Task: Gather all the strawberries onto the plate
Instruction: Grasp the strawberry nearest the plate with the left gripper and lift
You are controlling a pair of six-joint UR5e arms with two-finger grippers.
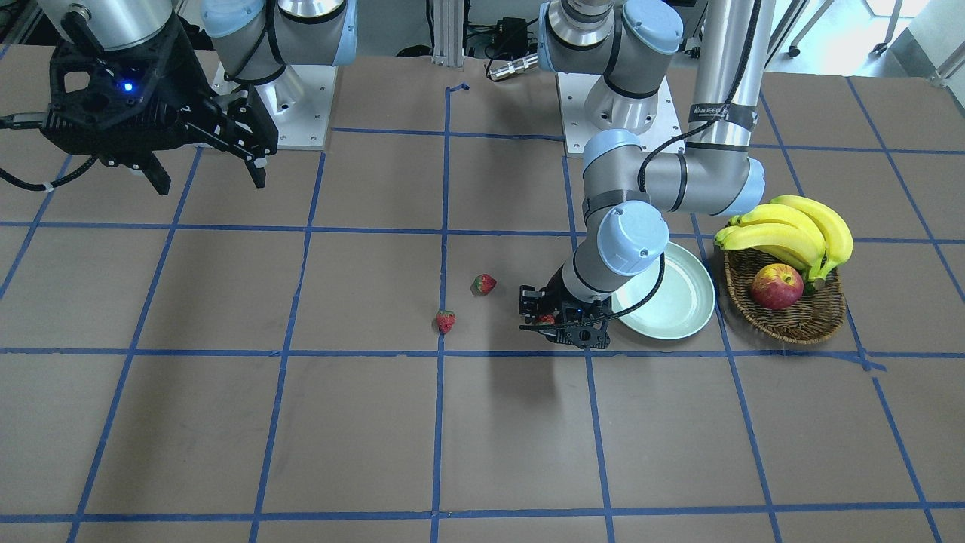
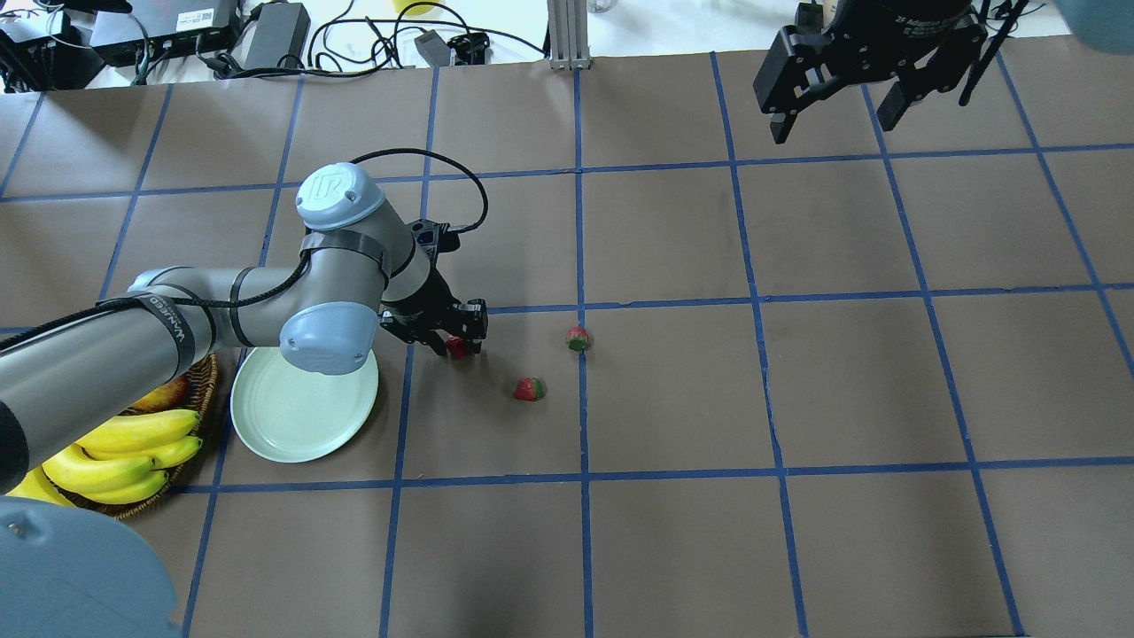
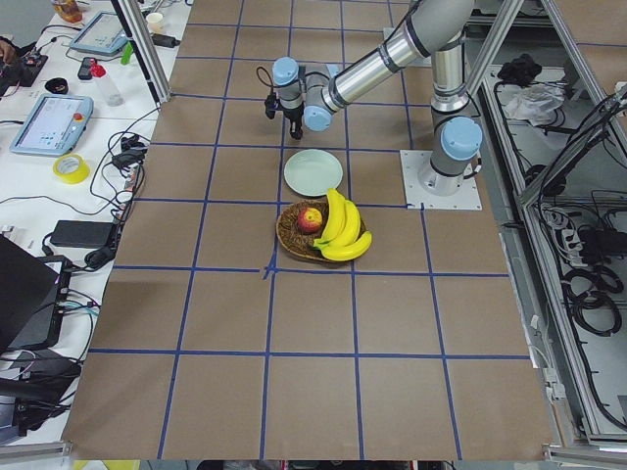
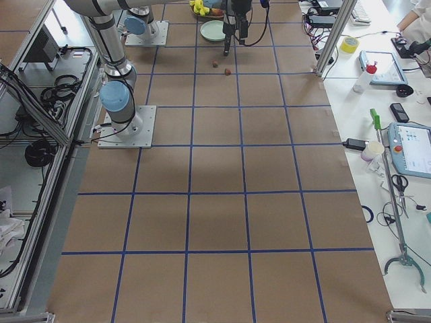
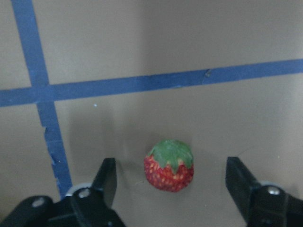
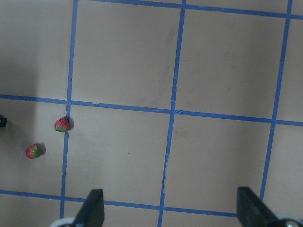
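Three strawberries lie on the brown table. One strawberry (image 5: 169, 164) sits on the table between the fingers of my left gripper (image 5: 170, 165), which is open around it and low over the table; it also shows in the overhead view (image 2: 458, 346), just right of the mint-green plate (image 2: 301, 412). The plate holds nothing. Two more strawberries (image 2: 529, 389) (image 2: 578, 338) lie further right, apart from each other. My right gripper (image 2: 842, 111) is open and empty, raised high over the far right of the table.
A wicker basket (image 1: 795, 320) with bananas (image 1: 791, 230) and a red-yellow apple (image 1: 776, 287) stands beside the plate (image 1: 682, 302). Blue tape lines grid the table. The right wrist view shows the two loose strawberries (image 6: 62, 124) (image 6: 33, 151) from above.
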